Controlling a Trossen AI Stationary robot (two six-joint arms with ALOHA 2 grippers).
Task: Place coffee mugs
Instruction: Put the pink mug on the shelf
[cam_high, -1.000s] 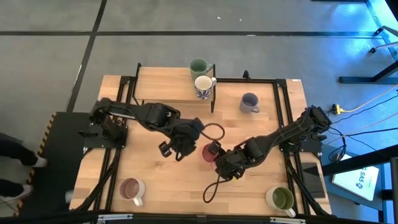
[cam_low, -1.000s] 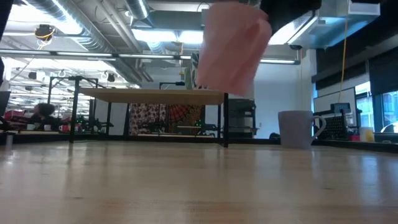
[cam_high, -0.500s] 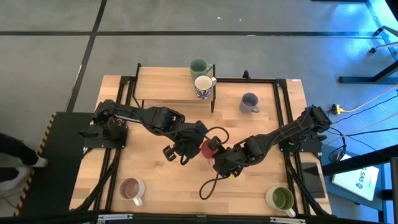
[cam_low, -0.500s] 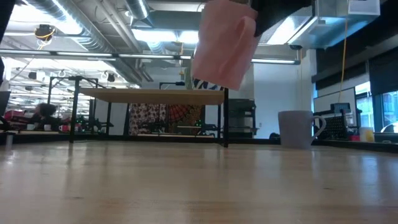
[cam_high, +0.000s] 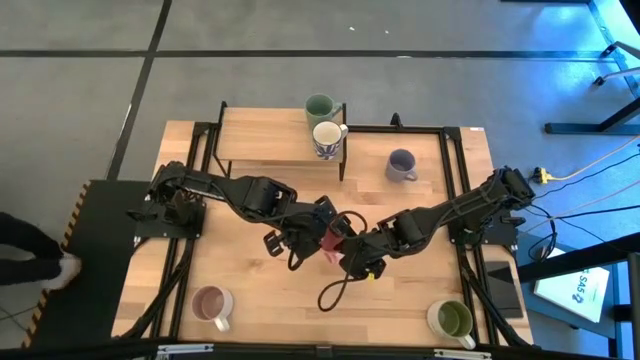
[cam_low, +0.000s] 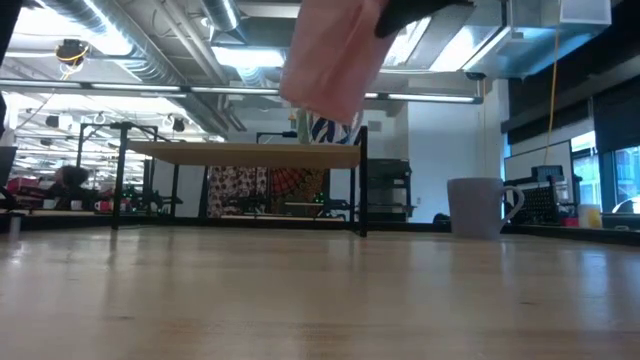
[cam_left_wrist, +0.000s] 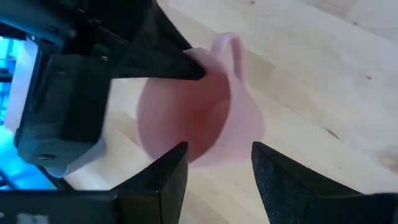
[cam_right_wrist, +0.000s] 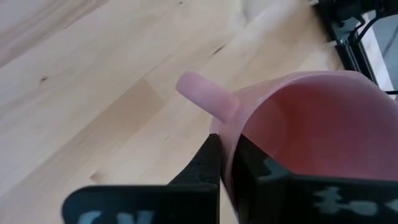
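Wooden counter (cam_high: 250, 275) stands on a grey floor; behind it is a workshop room with ceiling pipes. On a raised shelf (cam_high: 265, 140) at the far edge stand a green mug (cam_high: 319, 107) and a patterned mug (cam_high: 327, 138). Over the counter's middle, the right pincer (cam_high: 347, 250) is clamped on the pink mug (cam_high: 331, 243) rim, lifted and empty. The left pincer (cam_high: 312, 236) stands apart around the mug.

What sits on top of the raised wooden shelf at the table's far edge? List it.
On the raised wooden shelf stand two mugs: a dark green mug and, beside it, a white mug with blue pattern. What lies on the table under the shelf is covered from above.
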